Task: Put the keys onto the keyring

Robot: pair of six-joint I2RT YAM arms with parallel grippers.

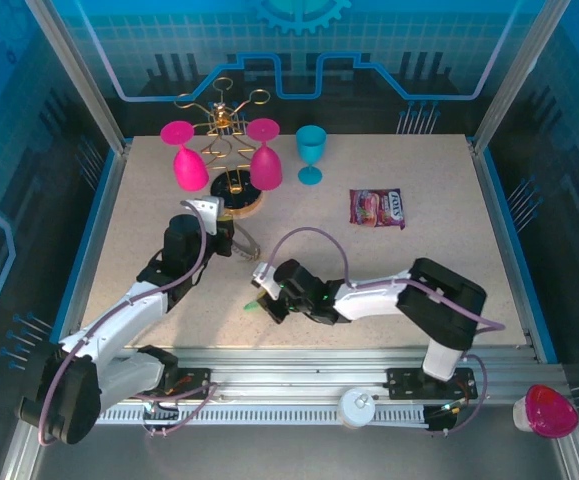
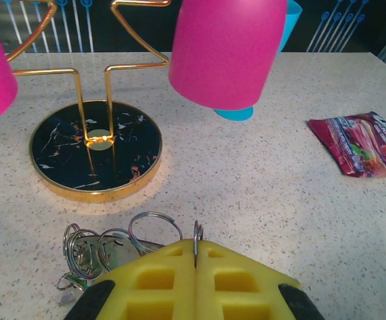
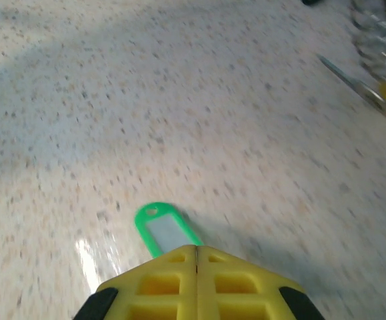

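Left claw [image 2: 196, 244] pinches one keyring [image 2: 197, 231]; right claw [image 3: 196, 249] pinches one green key [image 3: 166, 230] tag; two pink glasses [image 1: 184, 168] hang.

Green key tag [image 3: 167, 230] gripped at one end; keyring [image 2: 197, 233] upright, edge-on.

Tabletop [image 2: 266, 193] looked like speckled stone, matt, faintly grainy. Rack base [image 2: 59, 143] was glossy black, marble-look, with gold rim. Rack wire [image 2: 79, 93] was polished gold metal. Pink glass [image 2: 226, 47] was smooth satin plastic. Snack packet [image 2: 363, 143] was shiny crinkled foil. Keyring [image 2: 197, 232] was bright bare metal. Green key tag [image 3: 163, 227] was glossy plastic. Left gripper [image 2: 196, 248] was faced in yellow matt moulded plastic.
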